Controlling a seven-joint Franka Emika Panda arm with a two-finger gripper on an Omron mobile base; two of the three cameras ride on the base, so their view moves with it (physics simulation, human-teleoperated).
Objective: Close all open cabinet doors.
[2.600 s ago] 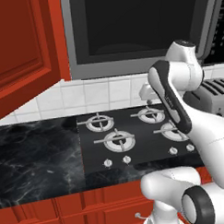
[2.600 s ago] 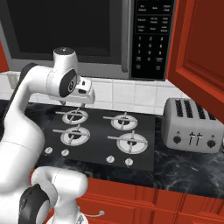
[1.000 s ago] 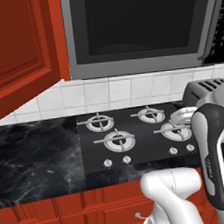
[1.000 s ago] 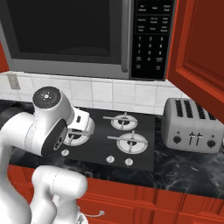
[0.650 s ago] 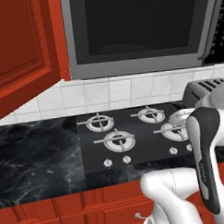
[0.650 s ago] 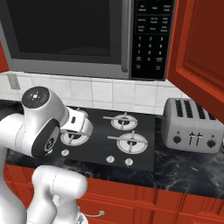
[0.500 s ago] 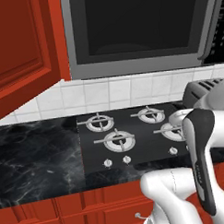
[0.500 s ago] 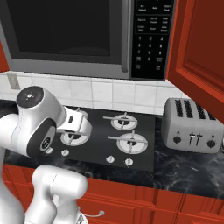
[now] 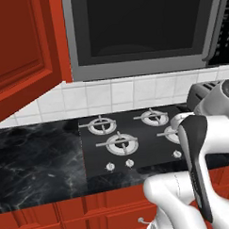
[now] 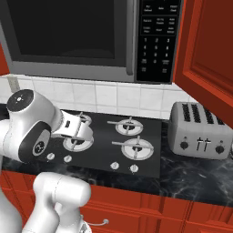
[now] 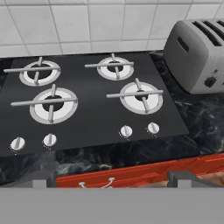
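Note:
Two cabinet doors stand open. One red cabinet door (image 9: 20, 50) hangs swung out at the upper left of the microwave in the left base view. The other red cabinet door (image 10: 210, 50) juts out at the upper right, over the toaster, in the right base view. My gripper (image 11: 112, 178) is open and holds nothing; its dark fingertips (image 11: 43, 177) stand far apart. It hovers low in front of the black cooktop (image 11: 92, 103), far below both doors. My folded white arm (image 10: 32, 129) sits in front of the cooktop.
A grey microwave (image 10: 82, 41) with dark glass hangs above the cooktop. A silver toaster (image 10: 200, 132) stands on the black marble counter (image 9: 38, 162) to the right. Red drawer fronts (image 11: 144, 173) run under the counter edge. White tiles back the wall.
The arm has folded further down and back towards my base; the hand is now low in front of the burners. The jaws remain wide open. Both doors and the cameras have not moved.

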